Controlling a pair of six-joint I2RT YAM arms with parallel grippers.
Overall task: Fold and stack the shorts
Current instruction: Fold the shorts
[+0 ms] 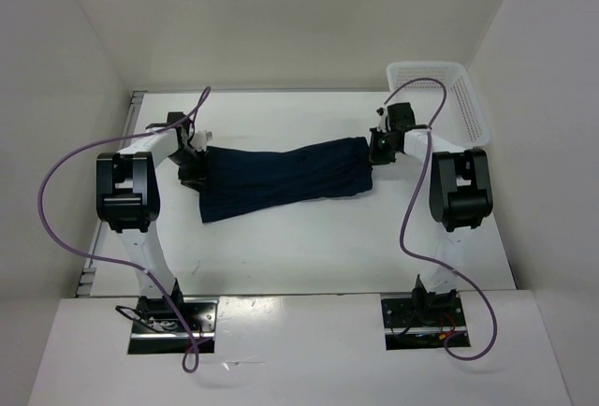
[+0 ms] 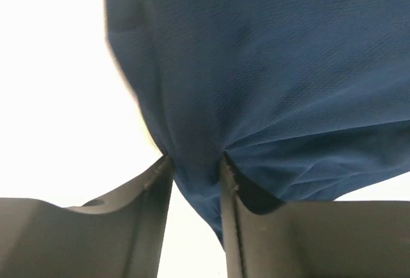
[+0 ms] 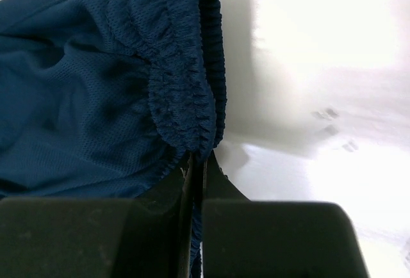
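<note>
The navy-blue shorts lie spread between my two grippers across the middle of the white table. My left gripper is partly open around the left end of the shorts, fabric between its fingers in the left wrist view. My right gripper is shut on the gathered elastic waistband at the right end, its jaws pressed tight on the cloth. The lower left corner of the shorts lies on the table.
A white mesh plastic basket stands at the back right corner, just behind the right arm. White walls enclose the table on three sides. Purple cables loop from both arms over the table's sides.
</note>
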